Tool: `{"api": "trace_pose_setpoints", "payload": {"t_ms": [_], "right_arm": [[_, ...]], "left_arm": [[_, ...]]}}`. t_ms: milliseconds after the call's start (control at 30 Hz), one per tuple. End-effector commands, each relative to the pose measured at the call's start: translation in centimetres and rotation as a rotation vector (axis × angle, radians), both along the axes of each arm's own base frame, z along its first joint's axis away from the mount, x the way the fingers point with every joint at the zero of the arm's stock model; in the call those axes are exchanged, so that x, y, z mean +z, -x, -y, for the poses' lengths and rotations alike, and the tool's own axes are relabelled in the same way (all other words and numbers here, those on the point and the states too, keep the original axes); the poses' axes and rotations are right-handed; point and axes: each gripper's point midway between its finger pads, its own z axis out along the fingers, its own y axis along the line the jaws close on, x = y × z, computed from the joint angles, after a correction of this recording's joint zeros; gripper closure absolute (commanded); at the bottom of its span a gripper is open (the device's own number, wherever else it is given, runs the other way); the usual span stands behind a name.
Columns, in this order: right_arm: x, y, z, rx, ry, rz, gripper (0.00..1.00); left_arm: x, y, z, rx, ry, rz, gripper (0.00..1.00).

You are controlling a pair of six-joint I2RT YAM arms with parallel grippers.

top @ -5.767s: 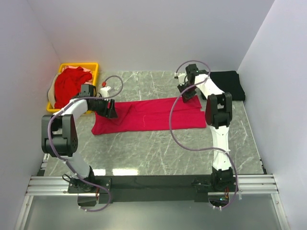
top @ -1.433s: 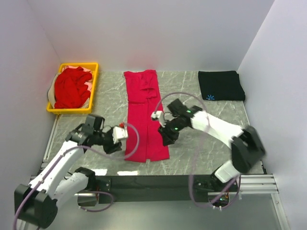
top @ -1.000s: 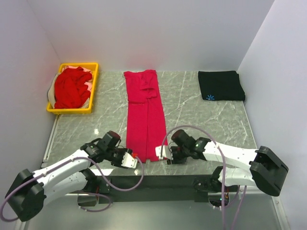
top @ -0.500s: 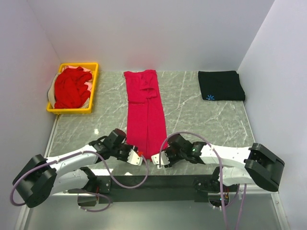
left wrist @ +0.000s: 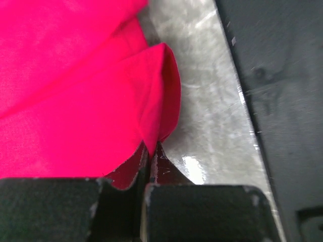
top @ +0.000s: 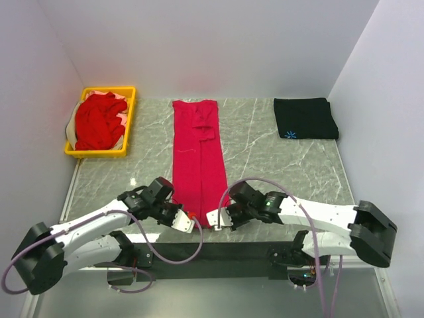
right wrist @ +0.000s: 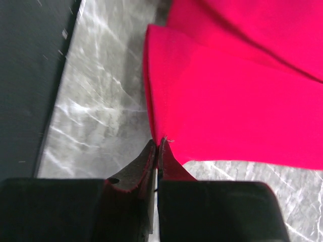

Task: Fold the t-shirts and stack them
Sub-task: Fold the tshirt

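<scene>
2 grippers [left wrist: 150, 150] [right wrist: 157, 145] tight on red t-shirt [top: 199, 159]

We read this as a robotics lab test cell, not a home or shop. Left arm [top: 86, 228] and right arm [top: 318, 215], both white and black, are bolted by a black base plate [top: 212, 252] with aluminium rails [top: 358, 253] at the near edge of a grey marble-patterned table [top: 278, 165]. Plain white panels [top: 199, 46] box the table in on three sides. Work material is sparse: a red t-shirt [top: 197, 159] laid flat, and a yellow basket [top: 130, 99] of cloth at the far left corner.
</scene>
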Motion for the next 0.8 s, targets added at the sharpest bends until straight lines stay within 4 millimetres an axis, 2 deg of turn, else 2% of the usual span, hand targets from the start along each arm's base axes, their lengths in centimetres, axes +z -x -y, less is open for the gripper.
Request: {"api": "trace_pose_setpoints", "payload": {"t_ms": [0, 133, 233, 300, 367, 433, 467, 500, 533, 667, 767], "right_arm": [[3.3, 1.4, -0.8, -0.038, -0.074, -0.071, 1.00], [4.0, 1.2, -0.7, -0.086, -0.088, -0.080, 1.00], [4.7, -0.9, -1.0, -0.135, -0.114, -0.046, 1.00], [5.7, -3.2, -1.3, -0.179, -0.136, -0.032, 1.00], [6.9, -5.0, -2.0, -0.184, -0.164, 0.009, 1.00], [7.1, -7.1, -2.1, -0.198, -0.164, 0.046, 1.00], [8.0, -8.1, -2.5, -0.197, -0.179, 0.069, 1.00], [7.6, -9.2, -2.4, -0.213, -0.165, 0.068, 1.00], [7.9, -10.0, -2.6, -0.207, -0.170, 0.087, 1.00], [8.9, -13.6, -3.3, -0.215, -0.192, 0.145, 1.00], [8.5, -16.2, -3.5, -0.227, -0.185, 0.167, 1.00]], "left_arm": [[2.6, 2.4, 0.4, -0.018, 0.044, -0.109, 0.99], [3.8, 2.1, 0.3, 0.064, 0.059, -0.142, 0.99], [4.4, 0.8, -0.1, 0.131, 0.077, -0.149, 0.99], [5.4, -0.3, 0.1, 0.150, 0.113, -0.144, 0.99], [5.9, -2.5, -0.1, 0.199, 0.125, -0.122, 0.99], [6.3, -4.8, -0.3, 0.220, 0.120, -0.088, 0.99], [6.6, -5.6, -0.3, 0.228, 0.126, -0.082, 0.99], [6.9, -6.4, -0.3, 0.235, 0.133, -0.077, 0.99], [7.2, -8.0, -0.5, 0.246, 0.132, -0.062, 0.99], [7.8, -12.1, -0.9, 0.285, 0.159, 0.001, 0.99], [8.0, -15.3, -1.4, 0.311, 0.171, 0.061, 0.99]]}}
